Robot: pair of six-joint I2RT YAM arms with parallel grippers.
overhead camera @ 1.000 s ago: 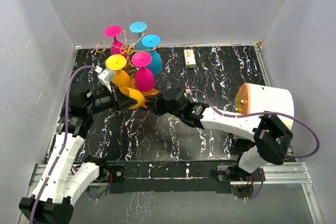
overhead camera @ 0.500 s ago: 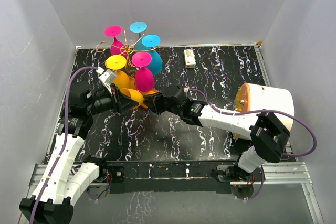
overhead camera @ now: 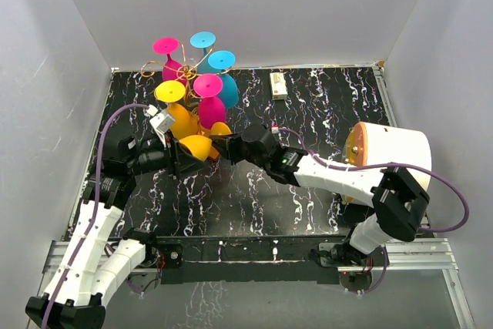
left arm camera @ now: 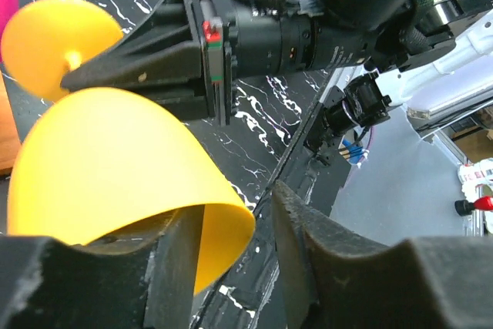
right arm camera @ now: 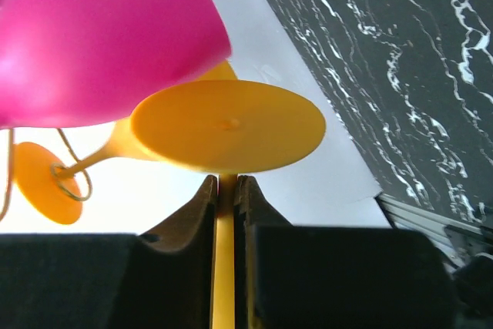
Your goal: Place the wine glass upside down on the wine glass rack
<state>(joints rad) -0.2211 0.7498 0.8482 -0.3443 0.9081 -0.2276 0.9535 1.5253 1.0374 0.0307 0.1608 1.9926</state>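
The right gripper [right arm camera: 225, 190] pinches the yellow wine glass [overhead camera: 196, 146] by its stem, just in front of the wine glass rack [overhead camera: 183, 75]. The left gripper [left arm camera: 231, 225] has its 2 fingers spread astride the bowl's rim, apparently loose.

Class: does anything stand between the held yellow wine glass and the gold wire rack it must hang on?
Yes. A hanging magenta glass and a second yellow glass crowd the near side of the wine glass rack, directly between its wire arms and the yellow wine glass in the right gripper.
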